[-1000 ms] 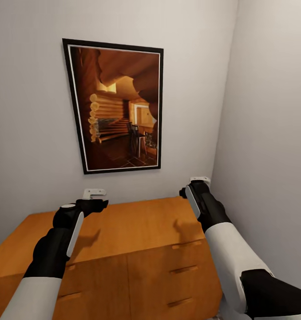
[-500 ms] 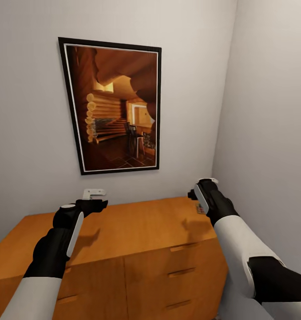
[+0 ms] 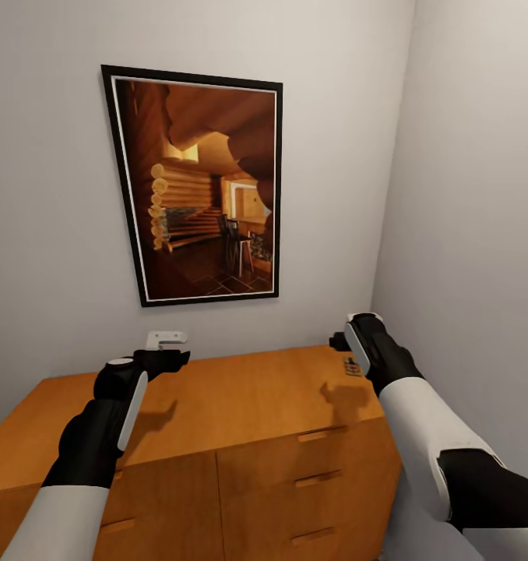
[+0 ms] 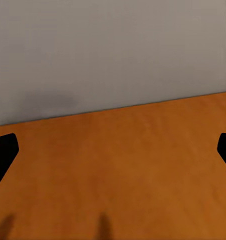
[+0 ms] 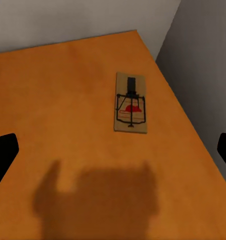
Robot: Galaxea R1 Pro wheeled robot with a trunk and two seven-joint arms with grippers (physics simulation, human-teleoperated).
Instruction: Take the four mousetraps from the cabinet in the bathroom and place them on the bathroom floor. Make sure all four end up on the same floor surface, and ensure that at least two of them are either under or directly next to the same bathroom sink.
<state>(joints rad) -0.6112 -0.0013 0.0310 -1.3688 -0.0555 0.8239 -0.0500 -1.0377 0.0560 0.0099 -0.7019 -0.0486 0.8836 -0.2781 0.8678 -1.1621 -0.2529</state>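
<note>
One mousetrap (image 5: 130,103), a small brown board with dark wire and a red spot, lies flat on the top of the orange-brown cabinet (image 3: 241,393) near its back right corner. It also peeks out beside my right wrist in the head view as the mousetrap (image 3: 352,365). My right gripper (image 5: 115,145) hovers above the cabinet top, open, with the trap ahead of its fingers and untouched. My left gripper (image 3: 169,349) hangs open over the left half of the cabinet top (image 4: 123,170), with nothing between its fingers. The other mousetraps are out of view.
A dark-framed picture of a log interior (image 3: 200,187) hangs on the grey wall behind the cabinet. The side wall (image 3: 474,234) stands close against the cabinet's right end. Closed drawers with slim handles (image 3: 311,479) face me on the cabinet front.
My right arm has shifted a little to the right and down, uncovering the mousetrap beside its wrist. The head view moved slightly a second ago. The left arm has stayed still.
</note>
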